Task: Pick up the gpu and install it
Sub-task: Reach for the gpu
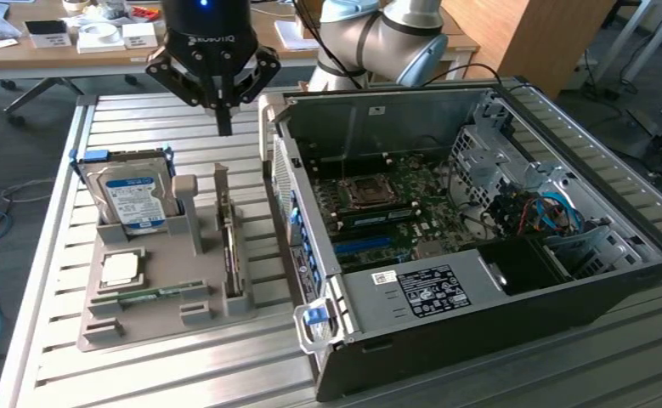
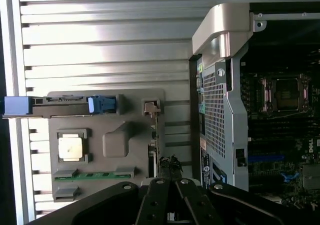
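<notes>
The gpu (image 1: 231, 248) stands on its edge in a slot of the grey holder (image 1: 183, 319), next to the open computer case (image 1: 602, 280). From the wrist view the gpu (image 2: 155, 144) appears as a thin edge-on strip in that slot. My gripper (image 1: 225, 127) hangs over the gpu's side of the holder, well above the card, shut with nothing between its fingers. In the wrist view the gripper (image 2: 170, 169) has its fingers meeting over the near end of the gpu slot.
The holder also carries a blue-labelled hard drive (image 1: 133, 201), a square processor (image 1: 120, 269) and a narrow green memory stick (image 1: 149, 295). Inside the case lies the motherboard (image 1: 390, 212). The table (image 1: 138, 374) is ribbed metal; desks stand behind it.
</notes>
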You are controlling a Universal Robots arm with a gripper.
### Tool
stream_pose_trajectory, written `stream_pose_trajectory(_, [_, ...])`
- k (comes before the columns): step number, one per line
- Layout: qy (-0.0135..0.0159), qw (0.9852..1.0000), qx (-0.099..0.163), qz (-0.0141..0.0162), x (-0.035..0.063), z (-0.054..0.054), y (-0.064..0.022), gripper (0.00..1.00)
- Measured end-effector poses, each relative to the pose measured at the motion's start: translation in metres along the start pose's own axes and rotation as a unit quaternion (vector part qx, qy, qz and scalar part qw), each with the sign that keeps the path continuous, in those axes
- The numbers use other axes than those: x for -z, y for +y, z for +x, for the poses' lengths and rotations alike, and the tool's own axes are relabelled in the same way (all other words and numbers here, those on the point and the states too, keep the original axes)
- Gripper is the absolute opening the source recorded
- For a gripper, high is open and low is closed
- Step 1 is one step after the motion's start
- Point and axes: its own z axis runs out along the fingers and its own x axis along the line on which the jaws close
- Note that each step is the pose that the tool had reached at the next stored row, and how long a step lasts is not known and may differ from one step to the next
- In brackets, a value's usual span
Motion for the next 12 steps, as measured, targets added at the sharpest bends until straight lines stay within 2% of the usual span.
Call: stream_pose_trajectory(12, [0.0, 1.0, 0.0, 0.0, 0.0001, 0.0053, -0.0004, 0.11])
